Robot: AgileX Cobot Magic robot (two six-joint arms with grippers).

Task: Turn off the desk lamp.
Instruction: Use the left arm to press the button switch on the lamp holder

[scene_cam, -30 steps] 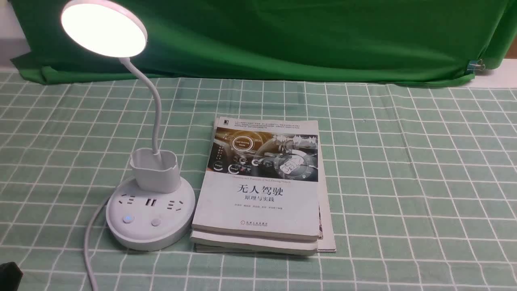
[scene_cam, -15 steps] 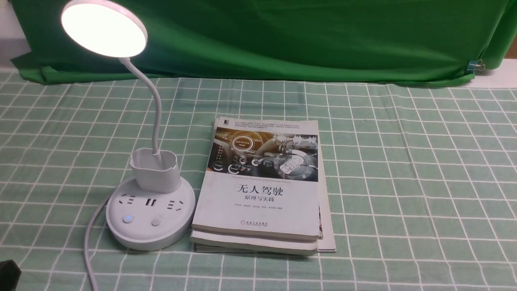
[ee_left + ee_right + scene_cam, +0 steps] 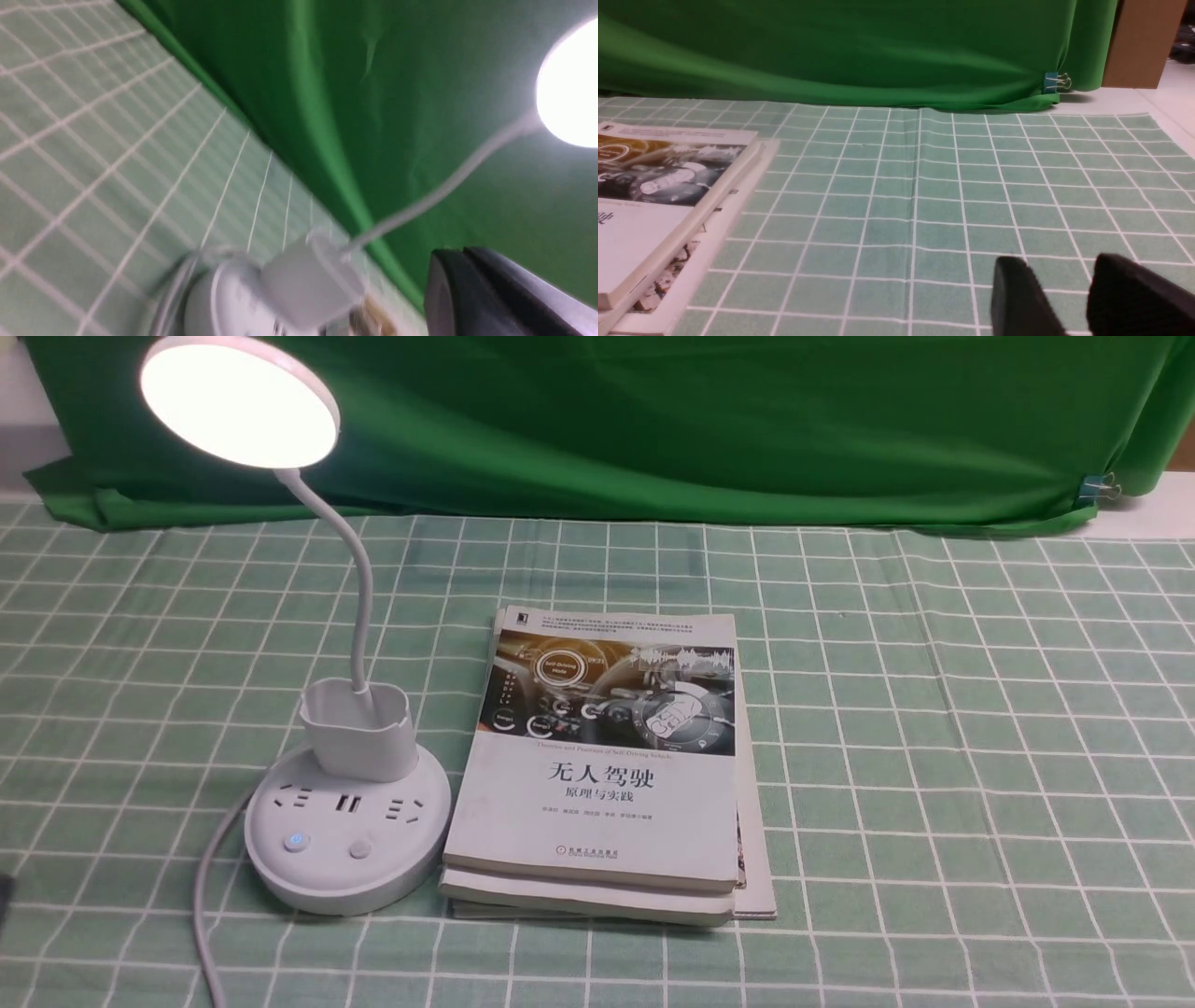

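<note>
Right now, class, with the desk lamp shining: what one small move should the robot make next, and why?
Probably bring the left hand toward the desk lamp's base, above its blue-lit button. The lamp head is glowing, the lamp stands on the robot's left, and the right hand is held off to the right of the books. Which of the two buttons switches the light cannot be told.

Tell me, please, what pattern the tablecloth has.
The tablecloth is pale green with a grid of thin white lines forming squares, clearest in the front view.

Staged lab tabletop, green backdrop cloth [image 3: 653, 420] held by binder clip [image 3: 1102, 485], checked green tablecloth [image 3: 934, 709].
</note>
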